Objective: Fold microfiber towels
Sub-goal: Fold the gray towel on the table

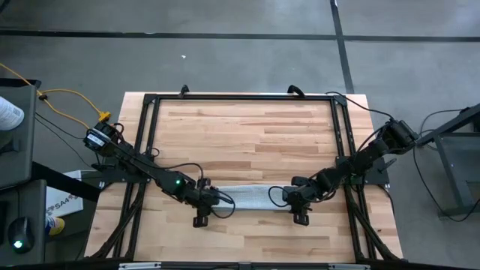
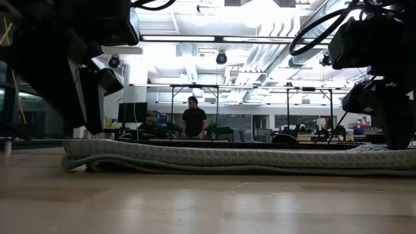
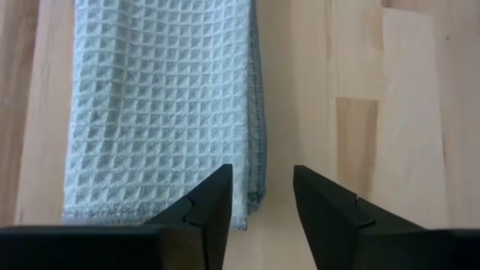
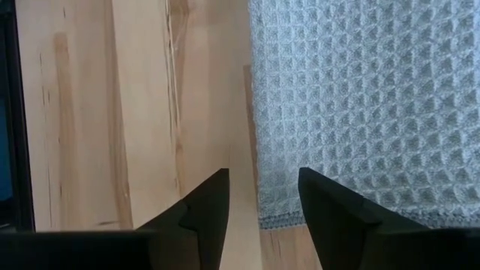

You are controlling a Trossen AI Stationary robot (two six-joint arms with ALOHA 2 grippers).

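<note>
Low and left wrist views show towel [image 2: 234,159] layers stacked.

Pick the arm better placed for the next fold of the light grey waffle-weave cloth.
Either, narrowly the left. The left gripper is open over a corner of the light grey waffle-weave cloth; the right gripper, also open, straddles its opposite end's edge.

Four cameras, one towel [image 1: 251,197]
Overhead looks straight down; the low one sits at tabletop level; both wrist views stare down closely at opposite towel ends.
</note>
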